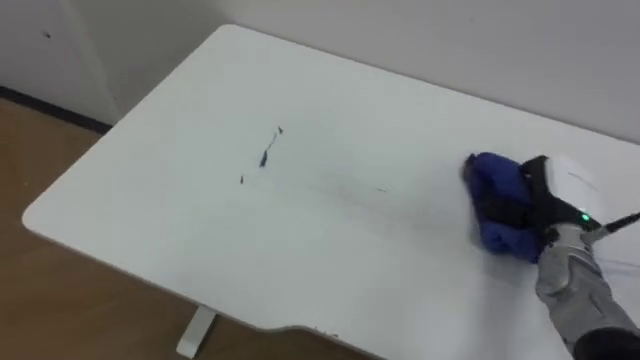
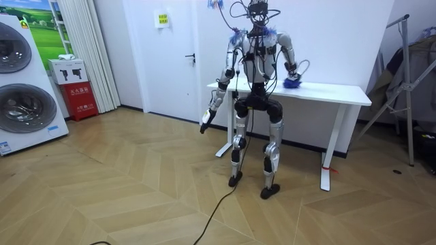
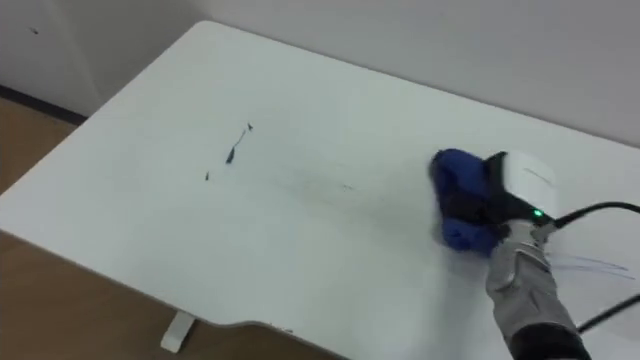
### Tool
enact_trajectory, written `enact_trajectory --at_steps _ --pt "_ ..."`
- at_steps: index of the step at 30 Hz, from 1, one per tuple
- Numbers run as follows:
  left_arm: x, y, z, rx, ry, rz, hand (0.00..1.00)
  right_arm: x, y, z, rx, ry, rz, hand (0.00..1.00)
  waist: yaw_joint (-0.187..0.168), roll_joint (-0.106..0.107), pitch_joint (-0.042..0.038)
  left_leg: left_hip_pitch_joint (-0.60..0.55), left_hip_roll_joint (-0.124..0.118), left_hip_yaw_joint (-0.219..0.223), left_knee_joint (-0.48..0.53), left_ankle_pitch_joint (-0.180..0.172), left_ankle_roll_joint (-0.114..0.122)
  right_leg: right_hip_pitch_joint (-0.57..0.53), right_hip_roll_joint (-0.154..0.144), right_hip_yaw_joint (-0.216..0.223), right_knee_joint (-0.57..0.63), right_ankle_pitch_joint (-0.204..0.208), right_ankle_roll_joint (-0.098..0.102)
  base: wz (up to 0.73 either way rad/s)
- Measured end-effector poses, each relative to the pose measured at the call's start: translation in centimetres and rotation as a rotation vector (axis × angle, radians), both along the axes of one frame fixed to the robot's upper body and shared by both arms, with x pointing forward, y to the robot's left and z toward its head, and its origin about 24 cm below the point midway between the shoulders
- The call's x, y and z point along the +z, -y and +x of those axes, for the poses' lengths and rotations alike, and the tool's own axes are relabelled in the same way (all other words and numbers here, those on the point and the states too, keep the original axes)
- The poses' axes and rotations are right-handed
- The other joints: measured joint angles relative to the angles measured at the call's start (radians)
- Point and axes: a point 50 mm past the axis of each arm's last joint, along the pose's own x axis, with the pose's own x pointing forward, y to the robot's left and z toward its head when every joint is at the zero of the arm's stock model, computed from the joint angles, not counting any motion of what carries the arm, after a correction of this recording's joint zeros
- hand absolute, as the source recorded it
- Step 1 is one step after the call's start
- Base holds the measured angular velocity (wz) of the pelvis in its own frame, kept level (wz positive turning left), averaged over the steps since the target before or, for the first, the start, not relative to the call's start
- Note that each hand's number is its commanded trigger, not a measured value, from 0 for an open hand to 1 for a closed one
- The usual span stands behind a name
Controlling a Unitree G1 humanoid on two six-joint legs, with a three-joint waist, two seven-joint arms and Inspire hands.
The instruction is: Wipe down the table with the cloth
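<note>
A white table (image 1: 350, 240) carries a few dark marks (image 1: 268, 152) left of its middle. A blue cloth (image 1: 492, 180) lies bunched on the right part of the tabletop, well to the right of the marks. My right hand (image 1: 560, 190) holds the cloth pinched between its dark fingers, and the arm comes in from the lower right. In the room view I stand upright at the table's long side, with the cloth (image 2: 293, 82) near the wall. My left hand (image 2: 205, 121) hangs at my side, away from the table.
The table's near edge (image 1: 250, 325) and left corner border wooden floor (image 1: 60, 300). A wall runs right behind the table. The room view has washing machines (image 2: 20, 88) and a red box (image 2: 80, 99) at its left, and a metal rack (image 2: 409, 88) at its right.
</note>
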Motion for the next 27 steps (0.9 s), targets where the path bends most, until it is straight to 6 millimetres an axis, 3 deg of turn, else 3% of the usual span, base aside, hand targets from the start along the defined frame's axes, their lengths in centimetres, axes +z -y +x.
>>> enact_trajectory --at_steps 2,4,7,9,12,14,16,17,19,22,24,27 --pt "0.1 -0.2 0.5 -0.009 0.016 0.009 0.0 -0.1 2.3 -1.9 -0.099 -0.008 0.004 1.0 -0.028 0.005 -0.0055 -0.006 -0.002 -0.003 0.001 0.0 0.0 0.0 -0.001 -0.006 0.001 -0.002 0.003 0.04" --pt "0.1 -0.2 1.1 -0.027 0.031 0.011 0.0 -0.1 2.9 -2.3 -0.127 -0.02 -0.004 1.0 -0.043 0.014 -0.0086 -0.002 -0.001 0.003 0.002 0.0 0.0 0.009 -0.001 -0.003 0.002 -0.002 0.004 -0.15" --pt "-0.3 0.5 2.8 -0.105 0.05 -0.007 0.0 -0.1 2.3 -1.7 -0.108 -0.04 -0.02 1.0 -0.041 0.028 -0.0087 0.015 0.004 0.034 0.0 -0.001 -0.001 0.012 0.002 0.01 0.003 -0.003 0.004 -0.33" --pt "-0.6 1.0 4.4 -0.165 0.064 -0.022 0.0 -0.1 1.1 -0.5 -0.073 -0.063 -0.036 1.0 -0.017 0.031 -0.0085 0.017 0.008 0.042 0.001 -0.002 -0.004 0.002 0.008 0.027 0.003 -0.002 0.003 -0.48" --pt "-1.1 2.0 6.8 -0.26 0.082 -0.049 0.0 0.4 -3.1 3.0 0.108 -0.113 -0.109 1.0 0.043 0.034 -0.0091 0.017 0.027 0.066 0.0 0.0 -0.016 -0.036 0.023 0.052 0.024 0.011 -0.018 -0.55" --pt "-1.4 2.5 7.4 -0.294 0.072 -0.069 0.0 1.5 -8.4 6.3 0.333 -0.106 -0.162 1.0 0.095 0.033 -0.0088 0.007 0.035 0.066 0.003 0.0 -0.025 -0.065 0.037 0.076 0.035 0.015 -0.032 -0.37" --pt "-1.6 2.9 7.5 -0.291 0.066 -0.09 0.0 2.4 -12.5 8.2 0.481 -0.083 -0.175 1.0 0.131 0.032 -0.0083 -0.011 0.039 0.064 0.005 0.004 -0.03 -0.084 0.042 0.077 0.034 0.019 -0.038 -0.03" --pt "-1.6 3.0 7.5 -0.295 0.065 -0.099 0.0 3.0 -14.1 8.9 0.545 -0.065 -0.173 1.0 0.164 0.031 -0.0054 -0.02 0.039 0.061 0.005 0.007 -0.03 -0.091 0.043 0.078 0.032 0.02 -0.04 0.09" --pt "-1.5 2.8 6.8 -0.279 0.052 -0.097 0.0 3.7 -15.1 9.6 0.586 -0.035 -0.157 1.0 0.208 0.027 -0.0069 -0.033 0.035 0.041 0.005 0.013 -0.023 -0.099 0.04 0.064 0.032 0.02 -0.04 0.32" --pt "-1.4 2.4 4.3 -0.234 -0.012 -0.098 0.0 3.9 -14.9 9.7 0.587 -0.027 -0.158 1.0 0.218 0.026 -0.0057 -0.04 0.024 0.0 0.004 0.023 -0.018 -0.097 0.03 0.026 0.032 0.019 -0.039 0.41" --pt "-1.3 2.1 3.2 -0.226 -0.043 -0.096 0.0 3.3 -13.9 9.2 0.556 -0.031 -0.131 1.0 0.2 0.028 0.0006 -0.033 0.023 -0.022 0.002 0.024 -0.018 -0.077 0.029 0.003 0.028 0.019 -0.039 0.4" --pt "-1.1 1.7 2.4 -0.187 -0.05 -0.086 0.0 2.1 -11.5 7.6 0.509 -0.024 -0.115 1.0 0.149 0.023 0.0021 -0.028 0.015 -0.056 -0.002 0.023 -0.018 -0.047 0.026 -0.016 0.015 0.012 -0.027 0.39"
